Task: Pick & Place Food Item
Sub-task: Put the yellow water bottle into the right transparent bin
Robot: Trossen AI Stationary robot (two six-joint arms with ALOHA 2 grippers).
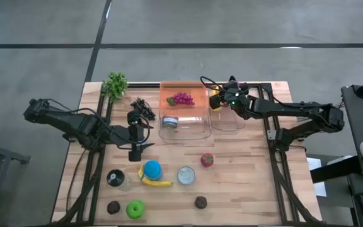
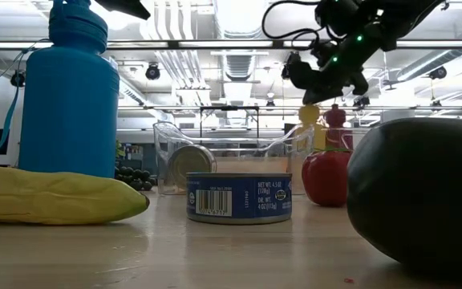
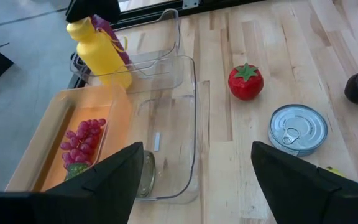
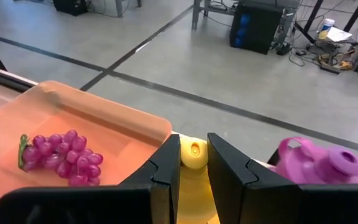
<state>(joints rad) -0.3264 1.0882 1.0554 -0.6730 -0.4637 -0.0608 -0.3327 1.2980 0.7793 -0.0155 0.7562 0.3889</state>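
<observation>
From above, the right gripper (image 1: pixel 217 99) hangs over the small clear plastic tub (image 1: pixel 229 120) at the back of the wooden table (image 1: pixel 244 183), its fingers pinched on a yellow plastic bottle (image 1: pixel 215 101); the left gripper (image 1: pixel 135 151) waits spread wide and empty near the table's middle, short of the large clear plastic bin (image 1: pixel 184 128) that holds a tin can lying on its side (image 1: pixel 169 122). Just behind that bin sits an orange tray (image 1: pixel 197 92) with a bunch of purple grapes (image 1: pixel 183 98). At table height, the yellow bottle (image 2: pixel 310 127) stands in the tub with the right gripper (image 2: pixel 321 90) at its top, beside a red toy tomato (image 2: pixel 326 177) and a flat tuna tin (image 2: pixel 239 196). The left wrist camera shows its own fingers (image 3: pixel 114 180) wide apart with nothing between them, the yellow bottle (image 3: pixel 101 55) upright in the far tub. The right wrist camera shows the fingers (image 4: pixel 163 171) closed around the bottle's neck (image 4: pixel 193 157), with the grapes (image 4: pixel 64 158) on the tray alongside.
</observation>
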